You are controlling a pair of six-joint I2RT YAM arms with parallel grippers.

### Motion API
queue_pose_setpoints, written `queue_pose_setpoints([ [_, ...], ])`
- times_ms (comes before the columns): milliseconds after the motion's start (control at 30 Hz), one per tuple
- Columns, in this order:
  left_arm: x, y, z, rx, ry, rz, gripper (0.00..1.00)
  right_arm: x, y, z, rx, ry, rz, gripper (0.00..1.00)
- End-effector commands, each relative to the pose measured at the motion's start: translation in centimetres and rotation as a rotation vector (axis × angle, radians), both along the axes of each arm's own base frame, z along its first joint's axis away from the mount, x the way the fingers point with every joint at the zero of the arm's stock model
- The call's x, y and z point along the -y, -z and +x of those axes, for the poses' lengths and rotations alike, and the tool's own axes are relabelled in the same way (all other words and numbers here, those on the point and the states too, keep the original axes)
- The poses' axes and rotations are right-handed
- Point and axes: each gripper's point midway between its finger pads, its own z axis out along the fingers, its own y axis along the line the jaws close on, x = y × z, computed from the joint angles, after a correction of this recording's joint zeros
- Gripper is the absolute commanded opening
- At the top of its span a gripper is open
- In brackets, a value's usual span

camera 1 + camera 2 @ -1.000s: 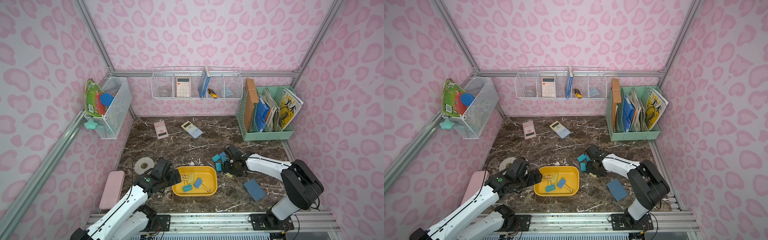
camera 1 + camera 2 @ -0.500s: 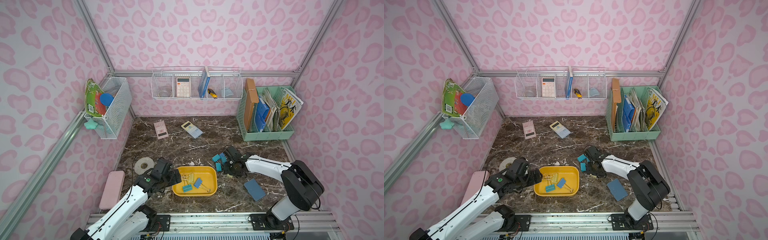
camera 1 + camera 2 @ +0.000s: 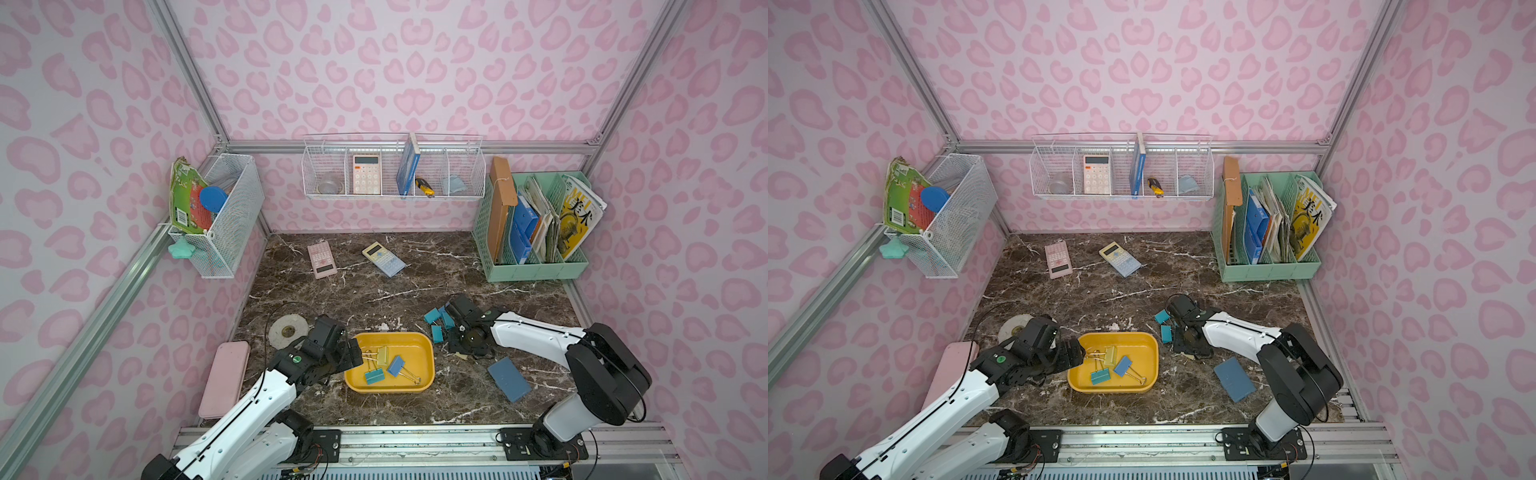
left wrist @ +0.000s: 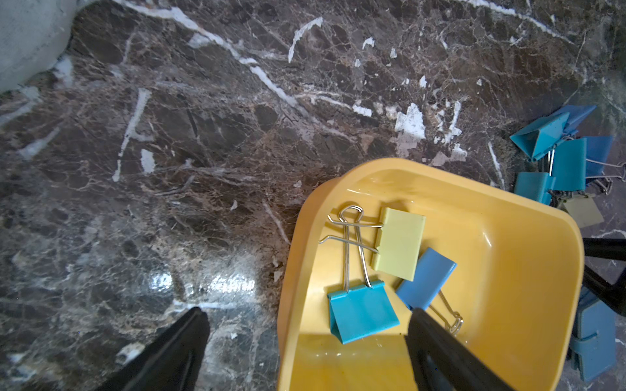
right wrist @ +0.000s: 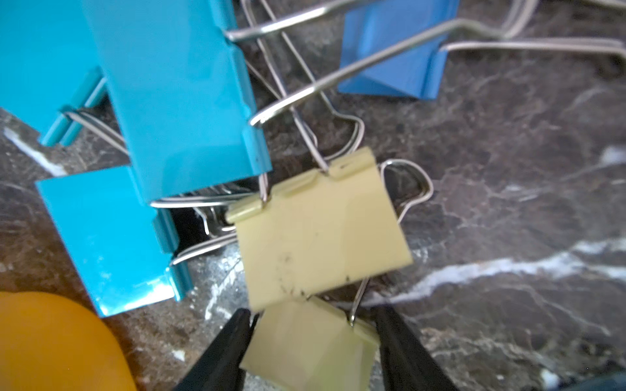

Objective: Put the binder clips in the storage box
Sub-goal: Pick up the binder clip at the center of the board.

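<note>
Pale yellow folded-metal binder clip (image 5: 311,345) lies bottom centre, between the right gripper's (image 5: 313,311) 2 black fingers (image 5: 223,352); clamped or not, cannot tell

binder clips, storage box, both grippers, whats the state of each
storage box: upright on table, holding three clips
loose binder clips: piled on table beside box
left gripper: open, empty, at box edge
right gripper: jaws flank pale yellow clip, grip unclear
</note>
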Motion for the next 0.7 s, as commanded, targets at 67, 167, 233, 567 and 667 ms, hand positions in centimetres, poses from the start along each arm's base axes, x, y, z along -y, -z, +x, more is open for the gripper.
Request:
queue_pose_setpoints([
  [67,0.0,-0.1,0.2,0.011,0.01,0.008,0.95,0.5,0.1,-0.5,-0.019,-0.014,-0.027,0.45],
  [167,0.0,-0.1,0.2,0.009,0.01,0.009,0.95,0.3,-0.1,-0.5,-0.011,-0.017,-0.025,0.45],
  [233,0.0,0.0,0.2,0.008,0.009,0.009,0.95,0.2,-0.5,-0.4,-0.003,-0.016,-0.02,0.46],
  [567,0.0,0.0,0.2,0.004,0.012,0.01,0.95,0.0,-3.1,-0.4,0.046,-0.025,-0.023,0.46],
  [667,0.1,0.0,0.2,0.001,0.013,0.011,0.95,-0.7,-4.6,-0.1,0.07,-0.044,-0.023,0.47],
])
